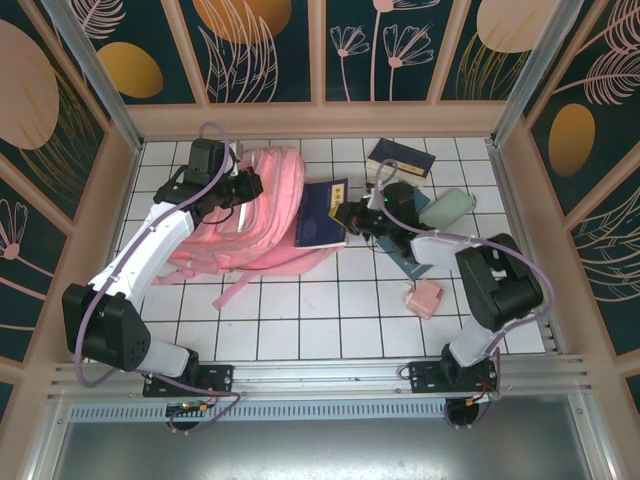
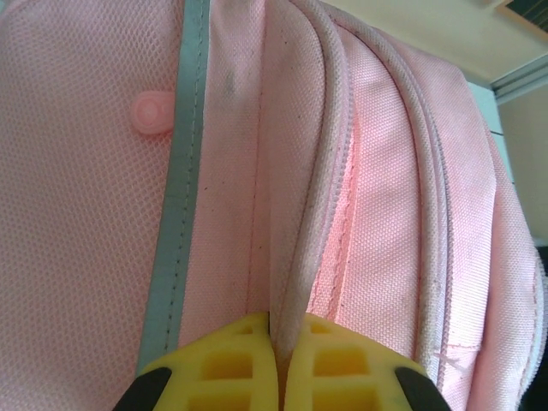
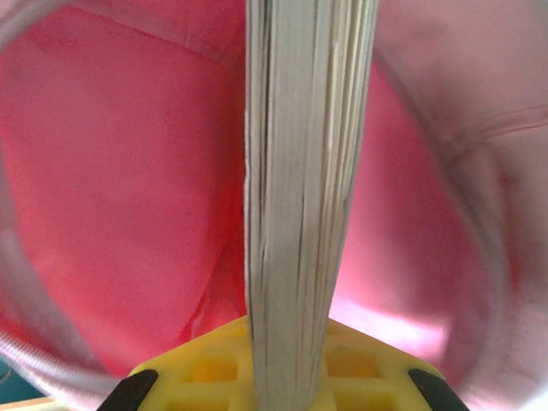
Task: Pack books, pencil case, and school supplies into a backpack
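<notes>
From above, I had the left gripper [image 1: 243, 190] pinched shut on the rim of the backpack [image 1: 275, 225], I judged to hold its mouth up, while the right gripper [image 1: 352, 214] clamped a navy book [image 1: 322, 213] right at that mouth. On the left wrist view, the yellow fingers [image 2: 231, 364] were closed on the backpack's pink piped edge. On the right wrist view, the book's pale pages stood upright between tight jaws, the backpack's pink lining all around, so it seemed partly inside.
</notes>
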`<state>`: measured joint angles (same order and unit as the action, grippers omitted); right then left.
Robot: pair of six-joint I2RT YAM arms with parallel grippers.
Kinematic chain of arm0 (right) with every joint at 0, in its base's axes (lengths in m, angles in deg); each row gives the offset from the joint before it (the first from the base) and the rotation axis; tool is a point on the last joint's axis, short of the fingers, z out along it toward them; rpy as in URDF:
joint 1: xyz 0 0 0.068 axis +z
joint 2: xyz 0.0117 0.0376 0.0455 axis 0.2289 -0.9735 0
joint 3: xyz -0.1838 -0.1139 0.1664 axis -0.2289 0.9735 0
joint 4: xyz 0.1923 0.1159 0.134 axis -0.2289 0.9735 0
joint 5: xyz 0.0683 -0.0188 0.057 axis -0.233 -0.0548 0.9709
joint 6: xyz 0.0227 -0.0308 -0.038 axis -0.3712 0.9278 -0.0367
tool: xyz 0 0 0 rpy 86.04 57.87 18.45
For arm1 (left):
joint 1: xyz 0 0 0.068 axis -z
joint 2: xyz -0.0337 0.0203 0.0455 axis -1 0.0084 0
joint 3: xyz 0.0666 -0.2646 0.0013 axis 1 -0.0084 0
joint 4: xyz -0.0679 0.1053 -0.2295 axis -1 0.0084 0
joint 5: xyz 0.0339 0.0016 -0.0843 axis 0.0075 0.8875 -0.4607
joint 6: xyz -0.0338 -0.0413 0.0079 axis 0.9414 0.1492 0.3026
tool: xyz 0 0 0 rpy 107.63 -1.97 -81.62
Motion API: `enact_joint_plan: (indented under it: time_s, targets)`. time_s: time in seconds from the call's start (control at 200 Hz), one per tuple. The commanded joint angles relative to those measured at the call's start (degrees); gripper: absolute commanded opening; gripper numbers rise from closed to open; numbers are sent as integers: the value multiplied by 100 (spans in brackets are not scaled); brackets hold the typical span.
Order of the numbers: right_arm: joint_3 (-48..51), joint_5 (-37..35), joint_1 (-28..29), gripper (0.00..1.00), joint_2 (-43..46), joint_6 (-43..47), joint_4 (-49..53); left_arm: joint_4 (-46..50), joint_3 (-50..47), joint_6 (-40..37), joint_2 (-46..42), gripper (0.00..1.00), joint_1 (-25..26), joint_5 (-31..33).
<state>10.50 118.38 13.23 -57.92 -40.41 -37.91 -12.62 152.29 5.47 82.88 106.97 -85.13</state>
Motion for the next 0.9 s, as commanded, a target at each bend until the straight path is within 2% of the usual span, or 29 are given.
enact_joint_plan:
  time_s: [0.0,0.34,0.565,0.771,0.896]
  targets:
    - [-535,-486,378,0,-417,-460,-931,-866,63,372,-376,0,-82,-673]
    - [-2190,-876,1033,0,-1826,-670,-854,-949,188,502,-570,0,-659,-1481]
    - [-3130,-1029,1399,0,-2706,-1048,-906,-966,150,669,-592,0,-717,-1595]
    - [-4409,-1294,1701,0,-3547,-1119,-44,-1053,89,776,-588,0,-717,-1593]
    - [-5246,-1254,1809,11,-4013,-939,581,-1116,40,823,-582,0,-717,-1575]
